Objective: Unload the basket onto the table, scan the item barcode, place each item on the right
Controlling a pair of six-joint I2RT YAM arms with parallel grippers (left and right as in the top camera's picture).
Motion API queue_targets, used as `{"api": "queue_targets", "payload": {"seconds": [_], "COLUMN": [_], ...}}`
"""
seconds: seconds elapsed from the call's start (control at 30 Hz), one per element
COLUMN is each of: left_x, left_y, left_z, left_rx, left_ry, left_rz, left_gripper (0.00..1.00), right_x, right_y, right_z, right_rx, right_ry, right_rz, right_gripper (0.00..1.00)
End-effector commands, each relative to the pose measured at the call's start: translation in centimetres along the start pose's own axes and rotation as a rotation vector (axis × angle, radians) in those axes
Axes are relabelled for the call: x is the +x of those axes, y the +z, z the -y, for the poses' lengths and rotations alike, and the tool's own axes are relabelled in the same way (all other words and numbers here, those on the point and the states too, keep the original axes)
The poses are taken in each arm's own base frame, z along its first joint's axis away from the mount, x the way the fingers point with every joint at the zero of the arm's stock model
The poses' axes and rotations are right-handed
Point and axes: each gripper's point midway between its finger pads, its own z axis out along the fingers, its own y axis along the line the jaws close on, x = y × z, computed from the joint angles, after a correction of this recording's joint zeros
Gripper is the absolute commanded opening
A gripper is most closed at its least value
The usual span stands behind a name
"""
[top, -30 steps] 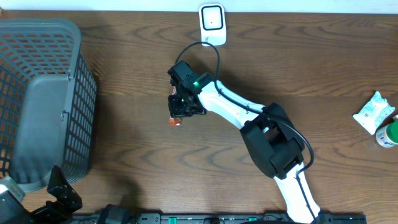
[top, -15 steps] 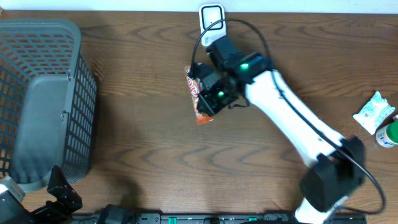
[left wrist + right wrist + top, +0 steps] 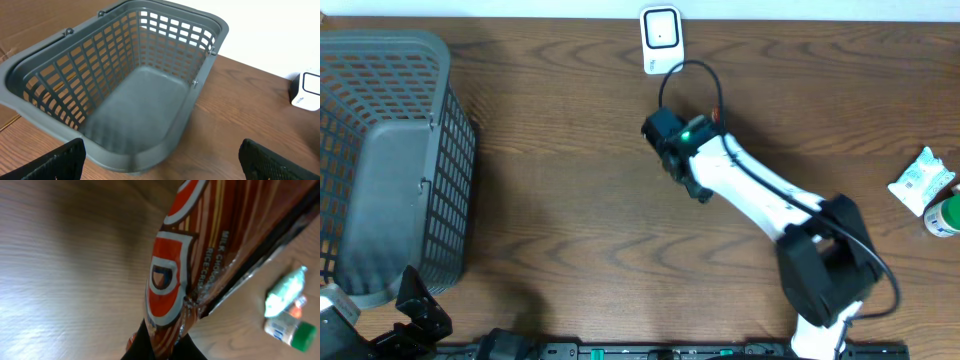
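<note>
Right gripper (image 3: 159,347) clamped on snack packet (image 3: 172,275), aloft near scanner (image 3: 660,36) | step: presenting barcode | next: release packet onto table, away from scanner | left gripper (image 3: 167,161) wide open, idle beside basket (image 3: 219,29)

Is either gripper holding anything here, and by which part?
The right gripper pinches a red-and-brown chocolate snack packet by one end, with the rest sticking out past it. The left gripper is open and holds nothing.
</note>
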Motion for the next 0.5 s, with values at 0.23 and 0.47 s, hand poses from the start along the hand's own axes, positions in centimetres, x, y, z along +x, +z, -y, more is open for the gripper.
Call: {"api": "queue_targets", "payload": {"seconds": [0.23, 0.47], "left_x": [-0.2, -0.2], "left_y": [-0.1, -0.1], "left_z": [-0.1, -0.1], "left_rx": [-0.004, -0.004], "left_ry": [0.006, 0.006], "left_rz": [0.006, 0.006], "left_gripper": [0.98, 0.98], "right_x": [5.4, 7.2], "right_y": [6.2, 1.7], "right_z": [-5.0, -10.4], "right_rx": [0.241, 0.146], "right_ry": [-0.206, -0.343], "right_rz": [-0.135, -0.113], "right_gripper": [0.11, 0.62]}}
